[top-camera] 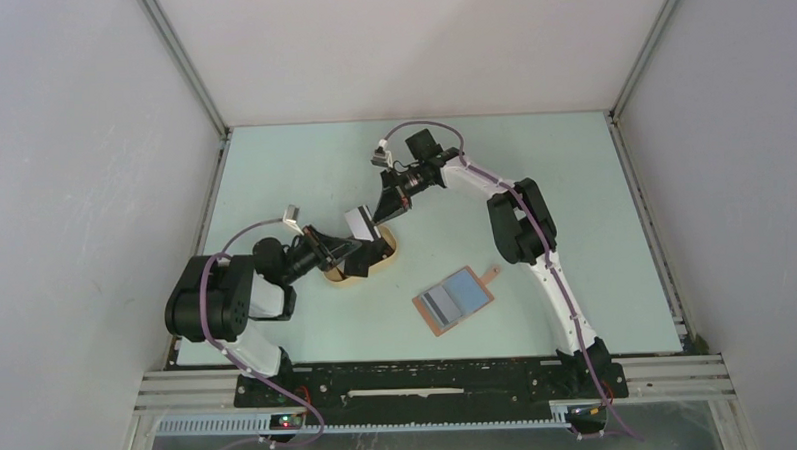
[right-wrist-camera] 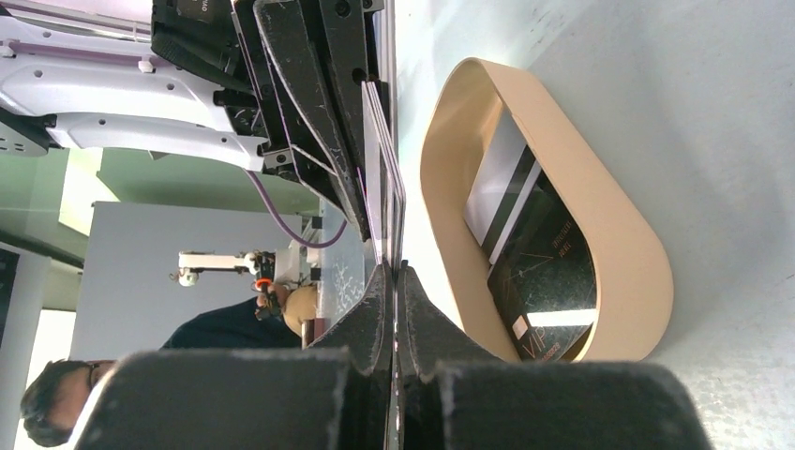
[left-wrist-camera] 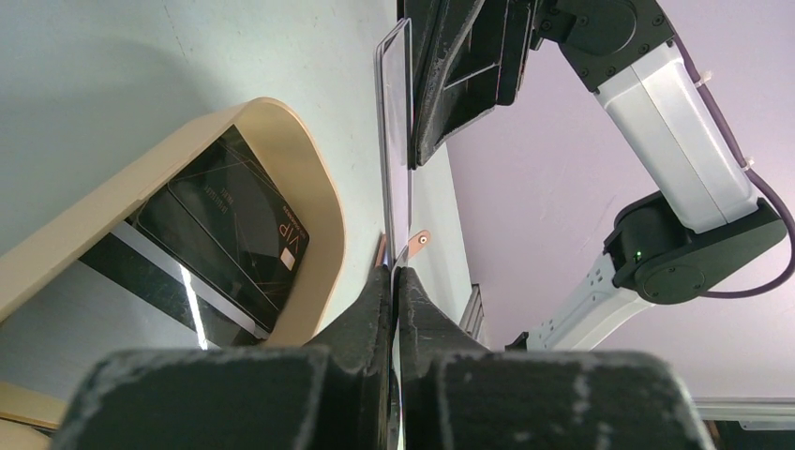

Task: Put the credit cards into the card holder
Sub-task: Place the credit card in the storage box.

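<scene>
Hanging above the tan oval tray [left-wrist-camera: 323, 202], one pale credit card [top-camera: 357, 222] is gripped by the right claw and a black one by the left claw [top-camera: 346, 238], both claws closed. Black cards [left-wrist-camera: 225, 225] lie in the tray. The card holder [top-camera: 454, 300] lies open on the bench [top-camera: 573, 179], well apart from the tray.

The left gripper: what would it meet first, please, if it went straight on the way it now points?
Most likely the right gripper, which faces it and grips the pale card, while the left gripper holds a black one. The tray lies off to one side.
</scene>
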{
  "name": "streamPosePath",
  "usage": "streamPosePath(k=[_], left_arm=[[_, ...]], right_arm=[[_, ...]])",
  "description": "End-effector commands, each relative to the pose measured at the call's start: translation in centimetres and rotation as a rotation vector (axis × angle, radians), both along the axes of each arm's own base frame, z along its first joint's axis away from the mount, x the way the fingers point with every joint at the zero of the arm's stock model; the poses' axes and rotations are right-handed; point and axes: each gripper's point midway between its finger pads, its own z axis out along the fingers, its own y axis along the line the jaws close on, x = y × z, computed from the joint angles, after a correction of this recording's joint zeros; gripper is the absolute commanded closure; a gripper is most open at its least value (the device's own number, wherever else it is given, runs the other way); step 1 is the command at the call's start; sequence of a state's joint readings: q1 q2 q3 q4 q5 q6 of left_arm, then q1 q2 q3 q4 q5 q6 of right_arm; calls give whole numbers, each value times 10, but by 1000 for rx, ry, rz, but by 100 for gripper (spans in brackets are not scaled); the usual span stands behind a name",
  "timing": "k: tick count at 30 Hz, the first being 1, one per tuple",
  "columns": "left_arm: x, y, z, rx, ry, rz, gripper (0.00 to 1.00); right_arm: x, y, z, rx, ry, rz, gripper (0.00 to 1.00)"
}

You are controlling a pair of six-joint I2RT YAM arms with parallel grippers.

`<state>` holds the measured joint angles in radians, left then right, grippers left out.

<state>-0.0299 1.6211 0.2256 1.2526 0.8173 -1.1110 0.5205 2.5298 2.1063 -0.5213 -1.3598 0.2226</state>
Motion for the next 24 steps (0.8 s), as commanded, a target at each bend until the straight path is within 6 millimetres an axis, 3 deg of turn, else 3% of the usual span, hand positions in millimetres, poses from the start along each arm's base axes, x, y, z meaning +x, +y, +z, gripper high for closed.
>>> streamPosePath(k=[1,24], left_arm=[[-12,0,6,-10,-34,-26,95],[-22,-1,3,-31,-26,-35,94]], right_arm=[[17,-9,38,47,-114,-41,100],[31,-19,36,30,-124,-89,100]])
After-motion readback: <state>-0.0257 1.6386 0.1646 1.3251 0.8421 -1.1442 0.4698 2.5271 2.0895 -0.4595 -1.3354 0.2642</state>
